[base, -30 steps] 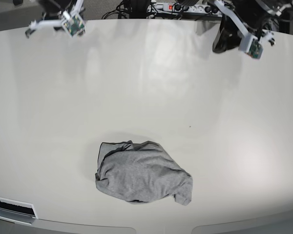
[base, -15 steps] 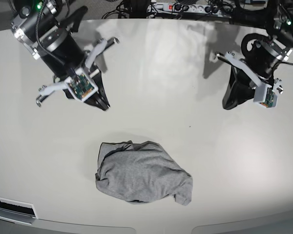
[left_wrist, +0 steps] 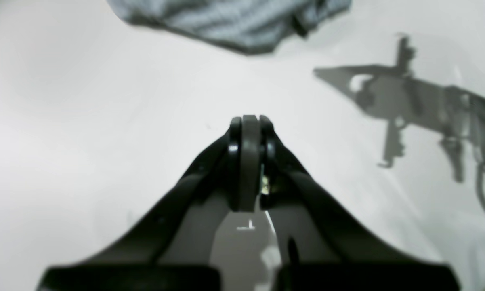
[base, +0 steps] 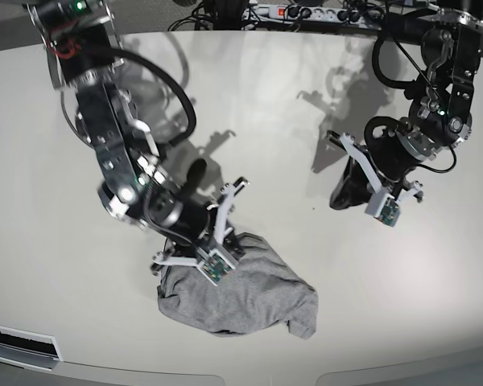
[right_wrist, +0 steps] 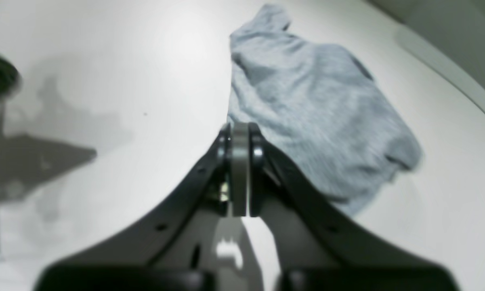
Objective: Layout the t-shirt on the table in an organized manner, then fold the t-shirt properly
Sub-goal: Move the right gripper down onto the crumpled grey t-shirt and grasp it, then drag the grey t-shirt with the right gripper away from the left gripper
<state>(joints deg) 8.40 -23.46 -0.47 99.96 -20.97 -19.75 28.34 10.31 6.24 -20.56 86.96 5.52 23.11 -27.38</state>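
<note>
Grey t-shirt point(base: 237, 293) lies bunched at 6 o'clock on the table point(base: 435, 273), so my right pincer point(base: 195, 241), pressed together, hangs over its 10 o'clock edge while my left pincer point(base: 342, 197) waits at 3, also pressed together.

Base view looks steeply down over the whole table point(base: 435, 265). Each wrist view looks along its closed jaws, well above the tabletop. All three share the crumpled t-shirt point(base: 241, 296).

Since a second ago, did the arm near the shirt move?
Yes. The right gripper came from the table's far edge down toward the near side, and now sits at the t-shirt's upper-left edge, jaws shut.
</note>
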